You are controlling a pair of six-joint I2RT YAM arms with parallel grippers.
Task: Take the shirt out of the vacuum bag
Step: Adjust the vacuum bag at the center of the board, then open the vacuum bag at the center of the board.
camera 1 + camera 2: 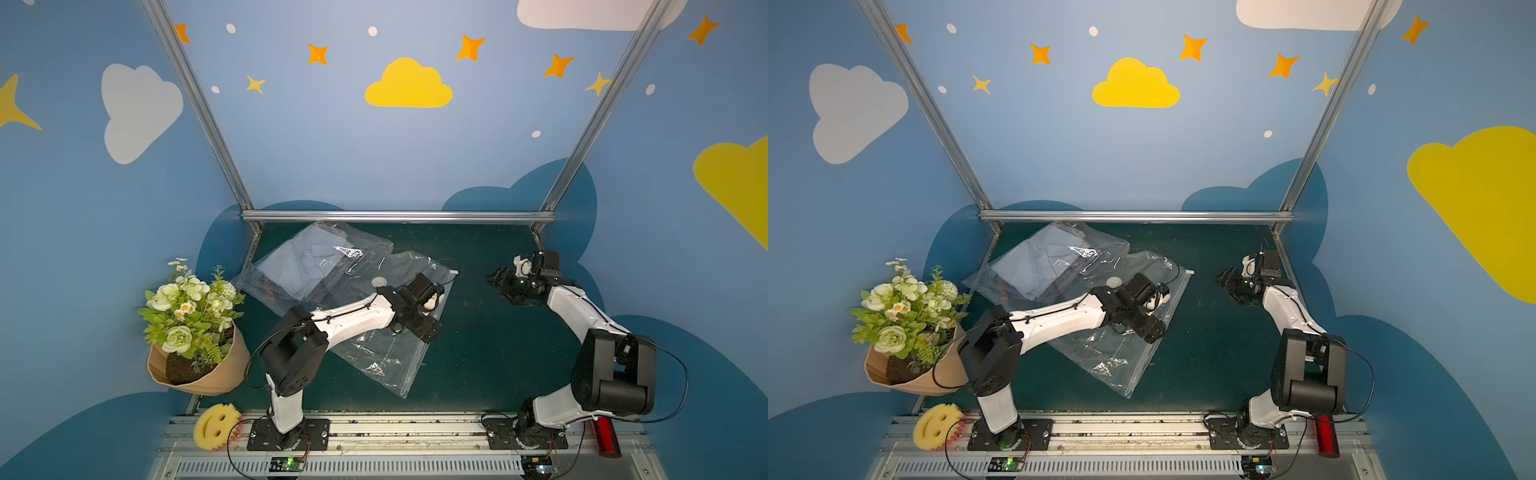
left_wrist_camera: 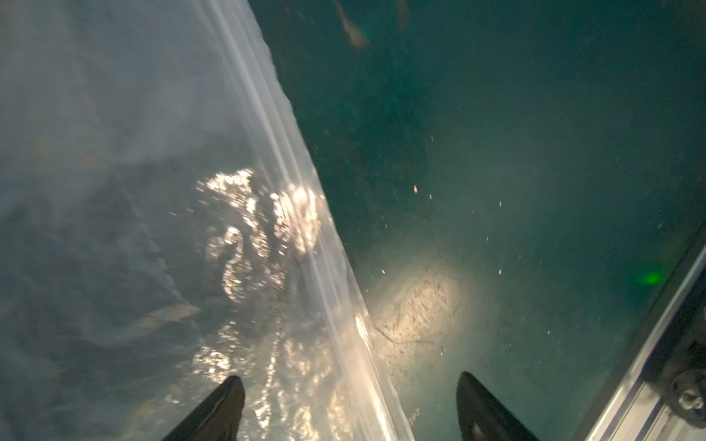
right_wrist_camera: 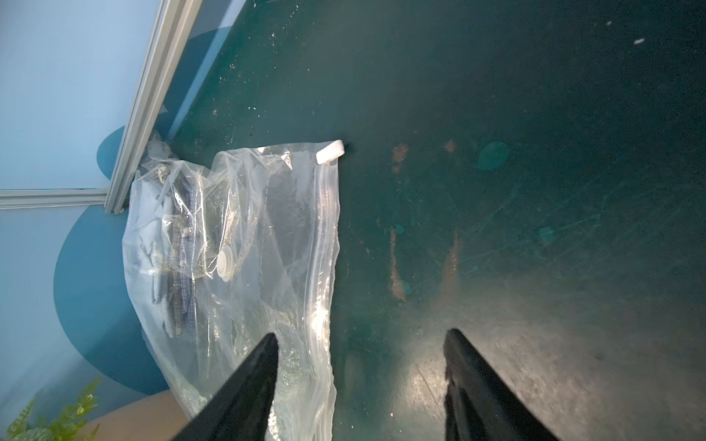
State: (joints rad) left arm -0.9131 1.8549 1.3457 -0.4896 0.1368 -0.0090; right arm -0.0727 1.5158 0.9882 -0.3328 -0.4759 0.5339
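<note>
At the bottom of the left wrist view we see the left gripper (image 2: 349, 376), its fingers (image 2: 225, 404) spread wide and gripping nothing. The zip-seal edge (image 2: 305, 198) of the vacuum bag (image 2: 114, 191) runs between them over the green table (image 2: 535, 152). Low in the right wrist view the right gripper (image 3: 362, 334) is likewise spread and empty, one finger in front of the bag, the other in front of bare table. Further out, in both top views, the bag lies crumpled left of centre under the left arm (image 1: 353, 316), with the right gripper well apart at centre right. We find the shirt (image 1: 291, 266), folded pale blue, inside the bag's upper-left end. The round white valve (image 1: 378, 281) is just beside it, and the white slider clip (image 1: 454, 272) is at the bag's right corner.
</note>
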